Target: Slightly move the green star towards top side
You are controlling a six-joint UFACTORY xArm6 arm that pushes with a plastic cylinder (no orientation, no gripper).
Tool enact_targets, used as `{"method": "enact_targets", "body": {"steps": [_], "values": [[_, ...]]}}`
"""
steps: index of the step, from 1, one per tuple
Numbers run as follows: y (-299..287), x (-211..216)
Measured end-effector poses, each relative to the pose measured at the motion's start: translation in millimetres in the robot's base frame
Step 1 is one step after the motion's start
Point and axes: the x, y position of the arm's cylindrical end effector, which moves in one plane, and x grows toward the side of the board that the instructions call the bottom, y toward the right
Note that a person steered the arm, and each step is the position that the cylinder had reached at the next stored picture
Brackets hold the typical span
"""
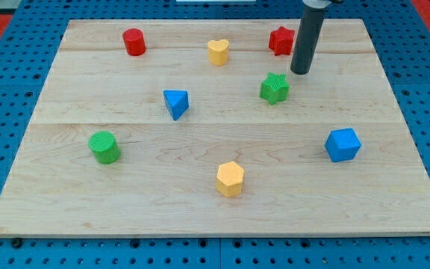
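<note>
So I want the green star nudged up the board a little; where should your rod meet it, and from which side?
No grip here, only a push. My tip sits to the upper right of the green star, the wrong side. I would circle round to the star's lower face, the side toward the view's bottom, and press its middle, probably in the notch between two points, so it slides straight up without spinning toward the red star.

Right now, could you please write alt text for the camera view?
My tip rests on a wooden board, just up and right of the green star, beside a red star. Six other coloured blocks are scattered about.
</note>
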Motion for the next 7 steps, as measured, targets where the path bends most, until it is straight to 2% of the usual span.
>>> {"method": "enact_targets", "body": {"steps": [3, 4, 7], "values": [[-32, 84], [-47, 80], [-38, 33]]}}
